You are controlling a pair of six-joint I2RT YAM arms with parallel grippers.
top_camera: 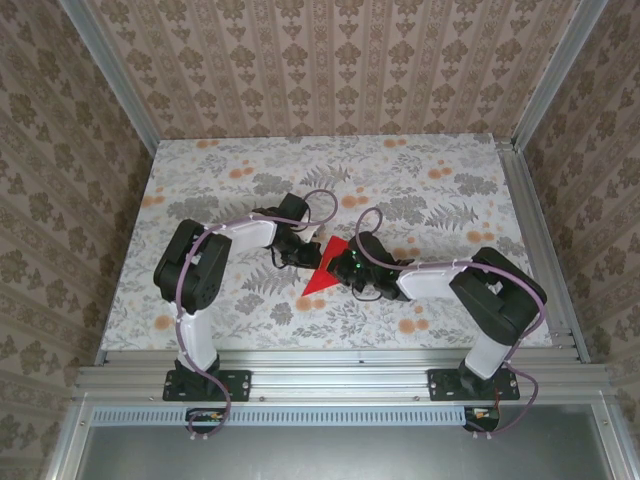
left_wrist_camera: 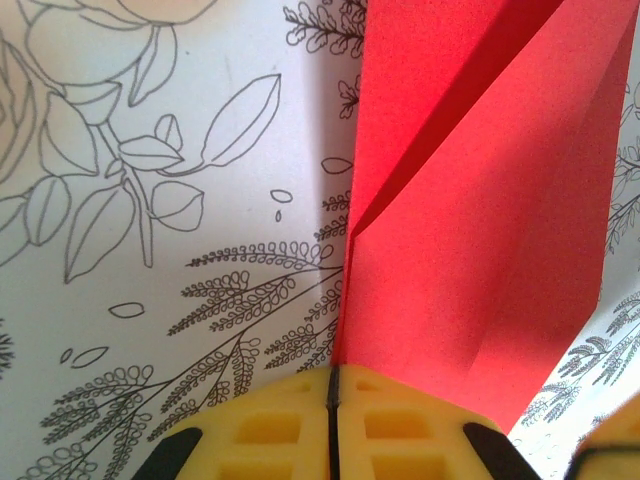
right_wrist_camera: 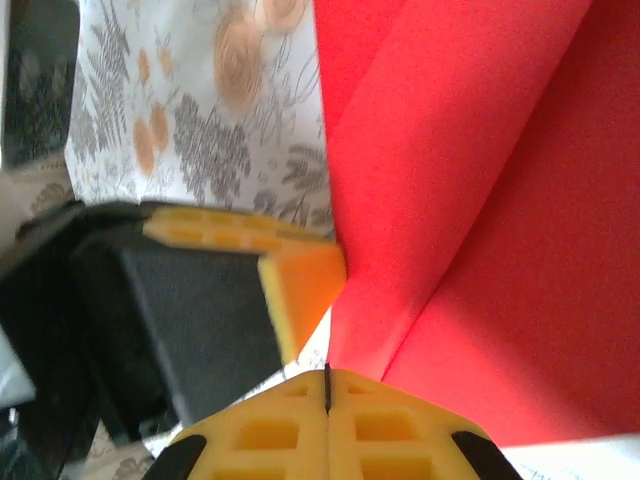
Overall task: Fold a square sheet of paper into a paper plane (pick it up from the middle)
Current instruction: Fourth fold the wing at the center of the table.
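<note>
Between our two arms, near the middle of the table (top_camera: 450, 190), the sheet of paper (top_camera: 325, 270) shows as a part-folded red wedge, its tip pointing near-left. We cannot tell whether it rests on the surface or hangs just above it. Our left gripper (left_wrist_camera: 330, 385) is closed, and the paper's folded edge runs straight into the seam between its pads, so we judge it pinches that edge. Our right gripper (right_wrist_camera: 327, 385) is closed the same way on a crease from the other side, just beside the left one. Uneven pulling could tear the thin paper or skew the crease. A shallow pinch could let an edge slip, and our crowded fingers could collide.
</note>
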